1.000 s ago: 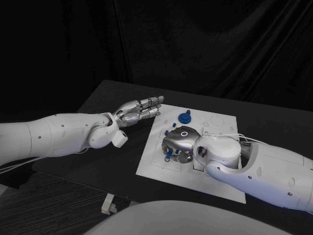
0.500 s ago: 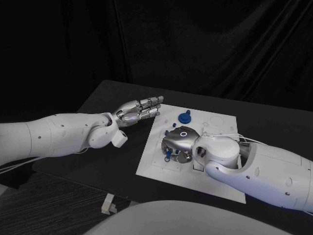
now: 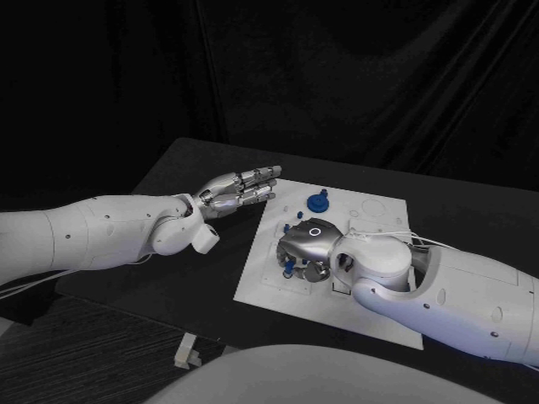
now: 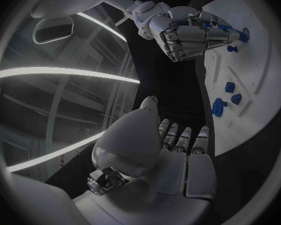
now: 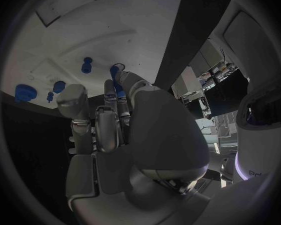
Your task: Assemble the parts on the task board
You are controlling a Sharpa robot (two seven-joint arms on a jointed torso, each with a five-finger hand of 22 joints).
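The white task board point(image 3: 373, 209) lies in the middle of the table. My right hand point(image 3: 306, 246) is low over its near-left part, fingers curled down, pinching a small blue part point(image 5: 115, 78) at its fingertips; the same blue part point(image 4: 241, 34) sticks out of the curled fingers in the left wrist view. More blue parts point(image 3: 288, 268) lie under that hand. A larger blue part point(image 3: 318, 201) stands on the board's far side. My left hand point(image 3: 241, 189) hovers by the board's far-left edge with fingers stretched out and nothing in it.
Several loose blue parts point(image 4: 219, 106) are spread over the board point(image 4: 256, 80); others point(image 5: 23, 91) lie beyond my right hand's fingertips. The black table point(image 3: 184, 181) extends on the left of the board, under my left arm.
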